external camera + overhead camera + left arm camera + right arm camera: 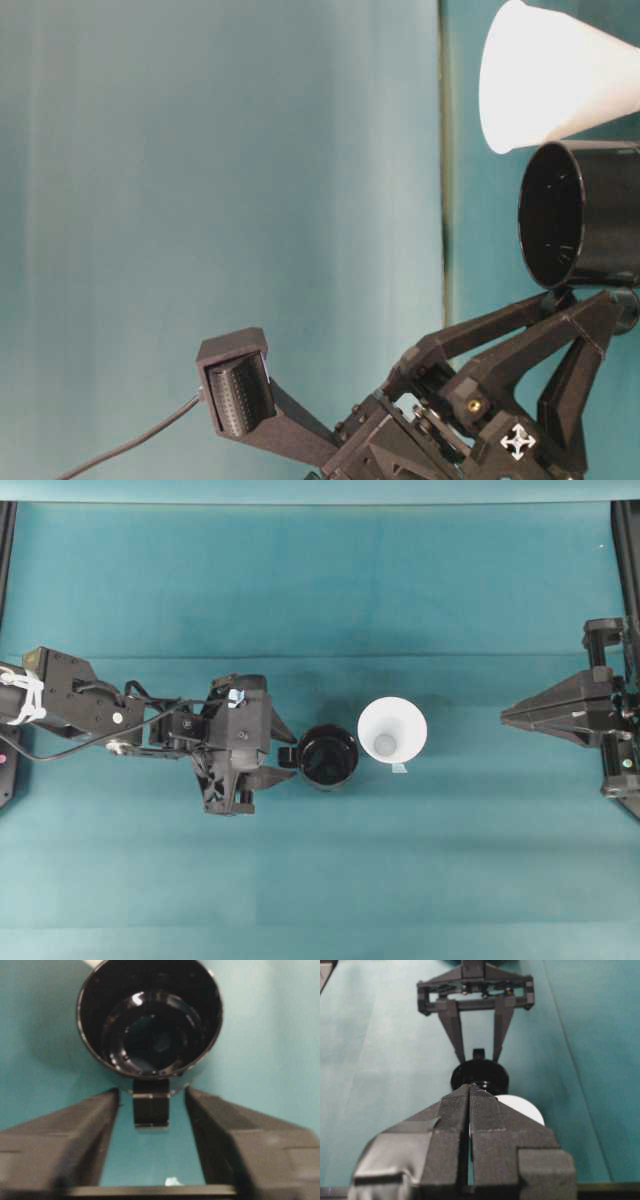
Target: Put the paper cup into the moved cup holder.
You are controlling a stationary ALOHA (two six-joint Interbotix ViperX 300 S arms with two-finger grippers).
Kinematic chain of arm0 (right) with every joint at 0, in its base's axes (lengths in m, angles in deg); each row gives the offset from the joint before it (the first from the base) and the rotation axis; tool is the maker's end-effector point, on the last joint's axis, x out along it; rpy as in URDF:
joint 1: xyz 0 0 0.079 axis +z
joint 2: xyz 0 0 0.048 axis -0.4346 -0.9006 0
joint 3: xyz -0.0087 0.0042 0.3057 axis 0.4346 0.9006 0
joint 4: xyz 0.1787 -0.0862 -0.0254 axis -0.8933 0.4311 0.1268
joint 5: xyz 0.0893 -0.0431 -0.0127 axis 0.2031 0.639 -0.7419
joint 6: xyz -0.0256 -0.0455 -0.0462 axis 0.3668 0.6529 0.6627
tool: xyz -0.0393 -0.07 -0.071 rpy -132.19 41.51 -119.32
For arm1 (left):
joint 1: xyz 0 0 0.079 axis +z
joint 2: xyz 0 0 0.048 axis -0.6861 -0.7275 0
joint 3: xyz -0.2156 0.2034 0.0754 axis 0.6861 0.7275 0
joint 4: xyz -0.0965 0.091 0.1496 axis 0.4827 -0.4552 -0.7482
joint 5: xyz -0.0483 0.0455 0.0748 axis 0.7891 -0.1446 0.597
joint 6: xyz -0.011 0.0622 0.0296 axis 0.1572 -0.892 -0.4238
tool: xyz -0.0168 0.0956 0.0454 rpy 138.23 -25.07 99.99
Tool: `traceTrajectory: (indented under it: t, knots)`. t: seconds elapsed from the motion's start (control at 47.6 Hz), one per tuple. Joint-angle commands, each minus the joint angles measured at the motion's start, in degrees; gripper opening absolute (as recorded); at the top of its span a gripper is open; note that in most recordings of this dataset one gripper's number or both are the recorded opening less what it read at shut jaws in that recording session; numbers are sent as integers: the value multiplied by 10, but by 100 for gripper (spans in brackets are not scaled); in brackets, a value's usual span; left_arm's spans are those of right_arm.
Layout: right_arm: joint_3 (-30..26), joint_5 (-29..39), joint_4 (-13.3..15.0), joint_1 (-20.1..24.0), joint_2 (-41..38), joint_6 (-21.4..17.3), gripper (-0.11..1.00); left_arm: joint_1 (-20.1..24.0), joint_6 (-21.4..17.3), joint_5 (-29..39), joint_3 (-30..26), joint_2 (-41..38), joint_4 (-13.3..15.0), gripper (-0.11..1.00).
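The black cup holder [328,757] stands upright at the table's middle, its small handle [151,1102] pointing left. The white paper cup [392,730] stands just to its right, mouth up, nearly touching it. My left gripper [288,753] is open, and its fingers straddle the handle with teal cloth showing on both sides of it. My right gripper [505,717] rests at the far right, shut on nothing, aimed at the two cups. In the right wrist view the cup holder [480,1072] and part of the paper cup [522,1107] show beyond its closed tips [470,1087].
Teal cloth [320,590] covers the whole table. Black frame rails [626,550] run along the left and right edges. A small white mark shows on the left gripper near its base.
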Motion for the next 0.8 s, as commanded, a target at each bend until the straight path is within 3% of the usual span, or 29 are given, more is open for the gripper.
traceTrajectory:
  t: [0.0, 0.147, 0.357, 0.778]
  knots:
    - [-14, -2, -1, -1, -4, -4, 1, -3, 2, -4, -9, 2, -1, 72]
    - [-14, -2, -1, -1, -4, -4, 1, -3, 1, -4, -9, 3, -1, 84]
    - [-14, 20, -6, -2, -5, -25, 1, -3, 2, -3, -7, 16, -1, 84]
    - [-20, 68, -7, -4, -10, -61, 1, -6, 3, 32, 32, 113, -1, 84]
